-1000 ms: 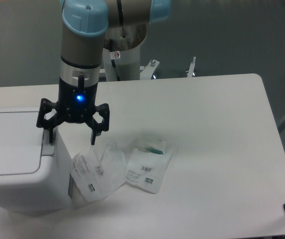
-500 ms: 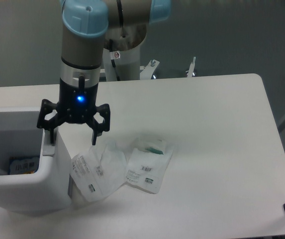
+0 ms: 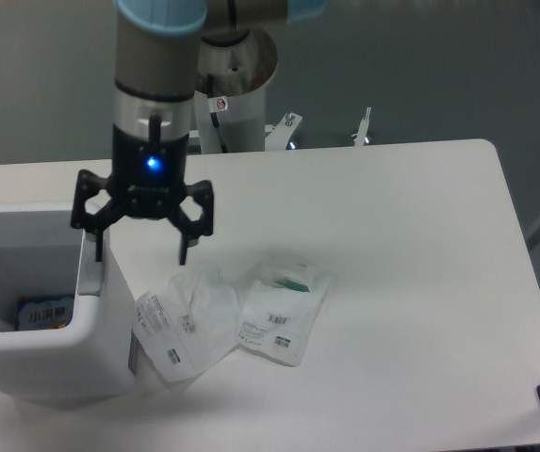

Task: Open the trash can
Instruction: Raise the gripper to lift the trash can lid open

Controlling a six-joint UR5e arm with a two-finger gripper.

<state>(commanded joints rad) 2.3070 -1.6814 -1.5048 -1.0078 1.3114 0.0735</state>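
The trash can (image 3: 48, 311) is being seen at the table's left edge, interior exposed, w/ the gripper (image 3: 142, 247) being held spread and empty just above its right rim. Risk: rim or nearby packets (image 3: 227, 320) being clipped if the arm is being moved low.

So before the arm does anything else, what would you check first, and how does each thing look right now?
1. Trash can open: ok, no lid covers the top and the inside shows.
2. Gripper free: ok, fingers spread and hold nothing.
3. Gripper clear of the bin: cannot tell, one finger overlaps the bin's right rim in this view.
4. Packets out of the way: not ok, the left one lies by the bin's side.
5. Bin contents: ok, only one item lies low inside.
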